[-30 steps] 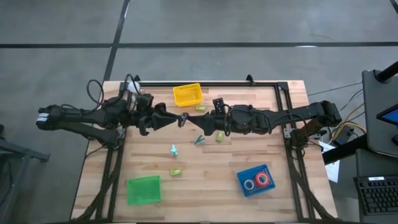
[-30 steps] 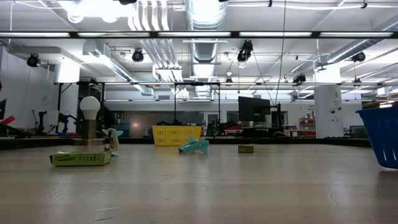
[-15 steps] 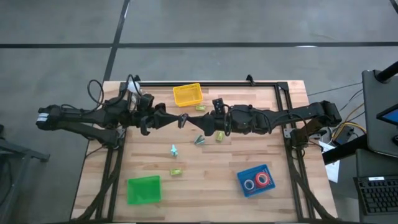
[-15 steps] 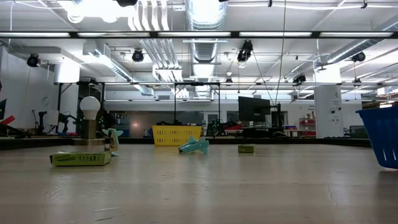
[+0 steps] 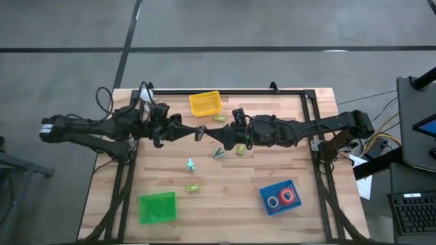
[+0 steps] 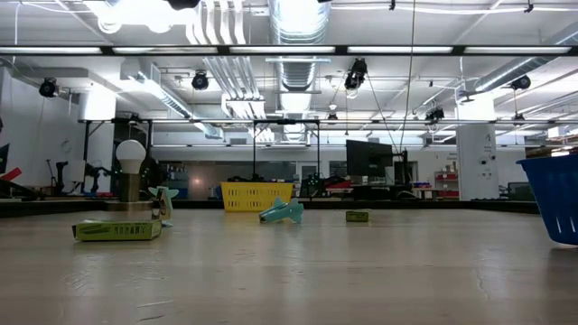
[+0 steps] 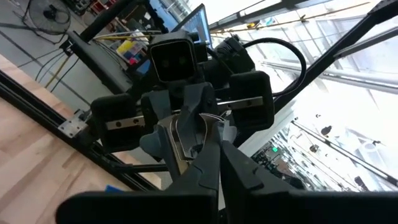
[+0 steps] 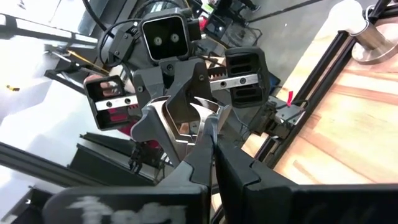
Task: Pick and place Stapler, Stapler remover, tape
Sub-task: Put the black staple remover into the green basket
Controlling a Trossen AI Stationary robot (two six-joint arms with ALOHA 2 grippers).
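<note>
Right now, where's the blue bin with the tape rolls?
In the high view, the blue bin sits on the table's near right part, below the right arm, holding two tape rolls; the green bin lies far left.

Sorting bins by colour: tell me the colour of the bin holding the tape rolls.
Blue bin, clearest in the high view.

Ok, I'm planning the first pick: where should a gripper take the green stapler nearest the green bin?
Pinch the green stapler across its narrow width at mid-length, coming straight down. It lies flat and low on the table with its long sides free, so a level approach would probably find little to grip.
</note>
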